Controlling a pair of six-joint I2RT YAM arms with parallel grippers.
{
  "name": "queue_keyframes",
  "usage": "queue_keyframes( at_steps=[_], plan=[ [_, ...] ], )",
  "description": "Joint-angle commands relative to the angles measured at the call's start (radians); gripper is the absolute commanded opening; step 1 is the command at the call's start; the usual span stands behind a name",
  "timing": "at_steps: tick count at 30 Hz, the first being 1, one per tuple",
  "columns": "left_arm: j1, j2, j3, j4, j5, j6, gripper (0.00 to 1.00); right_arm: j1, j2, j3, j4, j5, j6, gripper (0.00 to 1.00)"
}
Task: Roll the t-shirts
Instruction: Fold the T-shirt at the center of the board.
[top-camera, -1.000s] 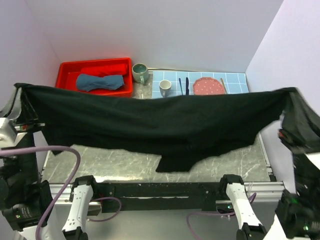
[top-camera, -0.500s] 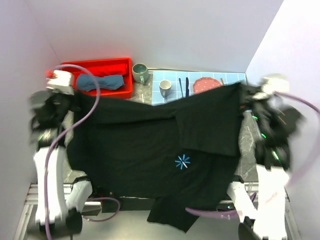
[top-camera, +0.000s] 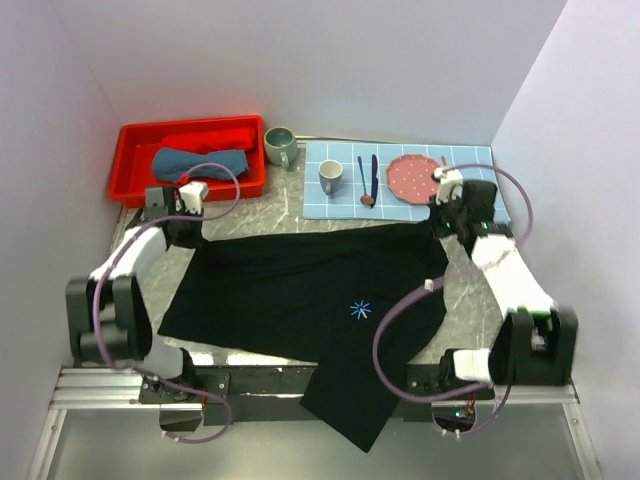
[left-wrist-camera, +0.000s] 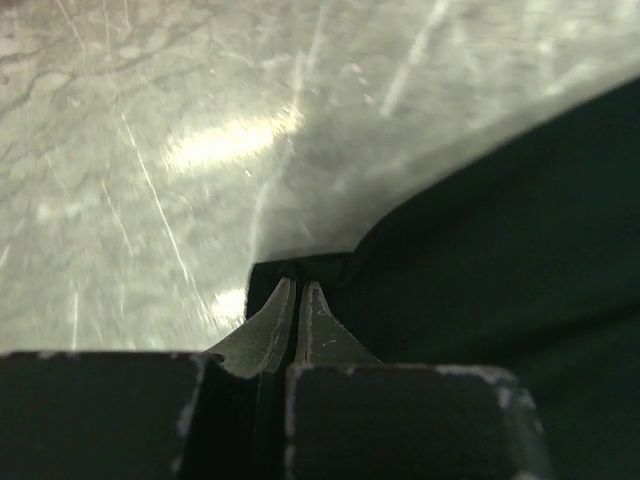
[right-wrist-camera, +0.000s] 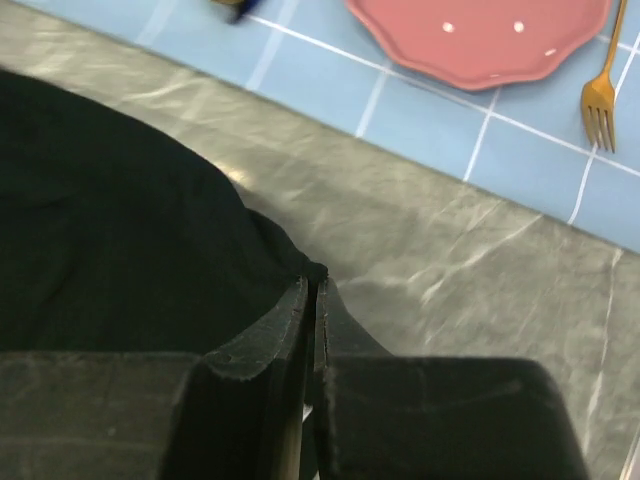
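a: how's the black shirt?
b: spread on the table, logo up, a flap over the near edge. left gripper and right gripper each pinch a far corner, jaws closed.

Marble-look grey table fills the middle, scuffed, faint white veins. Behind the table, plain pale back wall. Left of the table, left wall, same pale lilac-white. Right of the table, right wall, slightly more lilac. The three walls box the table in. At the table's near edge, aluminium rail. Below the table's near edge, dull grey floor. Light is even and soft, from overhead, with a bright glare patch on the table top in the left wrist view. No windows are visible.
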Motion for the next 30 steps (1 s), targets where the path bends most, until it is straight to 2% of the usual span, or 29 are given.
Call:
queue_keyframes(
  at_steps=[1,8,14,17,20,25,26,27,30],
  plan=[
    [0.006,0.097,0.081,0.102,-0.055,0.046,0.01,0.001,0.180,0.144,0.103,0.095,-0.041,0.00],
    [0.021,0.153,0.116,0.229,-0.127,-0.011,0.01,0.000,0.354,0.262,0.118,0.176,-0.065,0.00],
    [0.029,0.249,0.222,0.240,-0.116,-0.063,0.01,0.001,0.441,0.288,0.123,0.222,-0.062,0.00],
    [0.027,0.311,0.280,0.241,-0.122,-0.084,0.08,0.001,0.463,0.302,0.124,0.228,-0.065,0.00],
    [0.029,0.363,0.326,0.254,-0.142,-0.087,0.08,0.003,0.477,0.308,0.127,0.245,-0.067,0.00],
    [0.026,0.456,0.412,0.248,-0.173,-0.028,0.21,0.005,0.475,0.293,0.127,0.250,-0.064,0.00],
    [0.027,0.470,0.443,0.244,-0.181,-0.023,0.28,0.005,0.474,0.288,0.128,0.248,-0.064,0.00],
    [0.026,0.492,0.460,0.238,-0.190,-0.018,0.45,0.006,0.471,0.285,0.128,0.250,-0.062,0.00],
    [0.027,0.509,0.517,0.185,-0.219,-0.020,0.60,0.011,0.466,0.272,0.131,0.254,-0.058,0.00]
  ],
)
